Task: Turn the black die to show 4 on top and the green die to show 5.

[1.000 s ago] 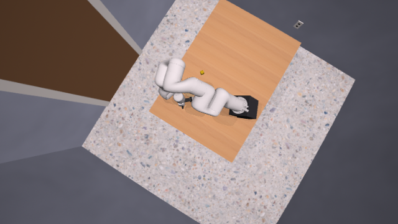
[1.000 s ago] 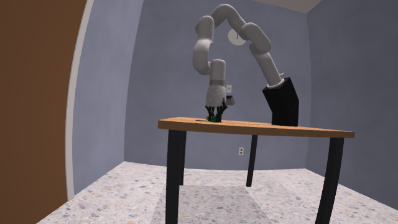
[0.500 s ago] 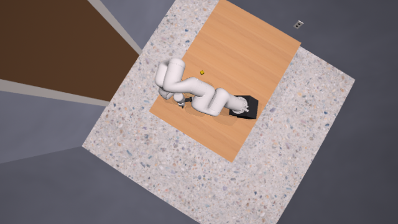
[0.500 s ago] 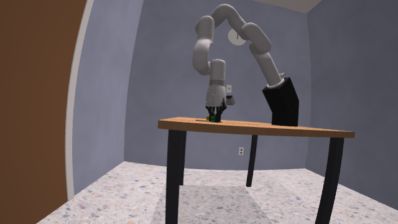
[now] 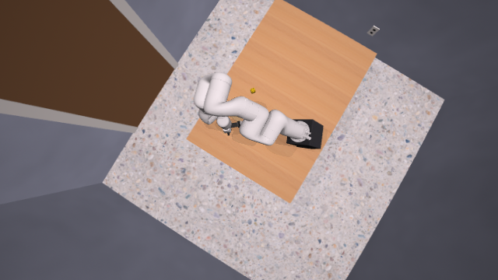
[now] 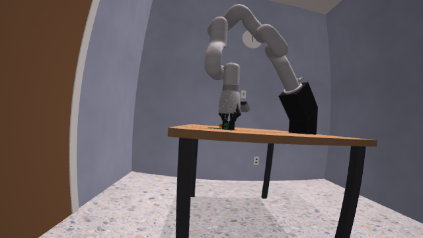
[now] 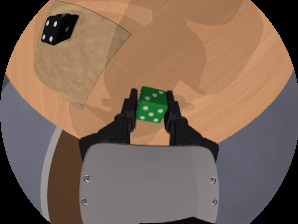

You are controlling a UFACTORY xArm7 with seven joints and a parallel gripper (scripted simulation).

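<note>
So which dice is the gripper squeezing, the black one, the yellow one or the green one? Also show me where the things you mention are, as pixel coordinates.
The green die [image 6: 226, 126] [image 7: 151, 106]: it sits between the gripper's [image 5: 228, 133] [image 6: 229, 126] [image 7: 151, 102] two fingers. The black die [image 7: 59, 29] and yellow die [image 5: 253, 90] [image 6: 221, 125] are both outside them.
</note>
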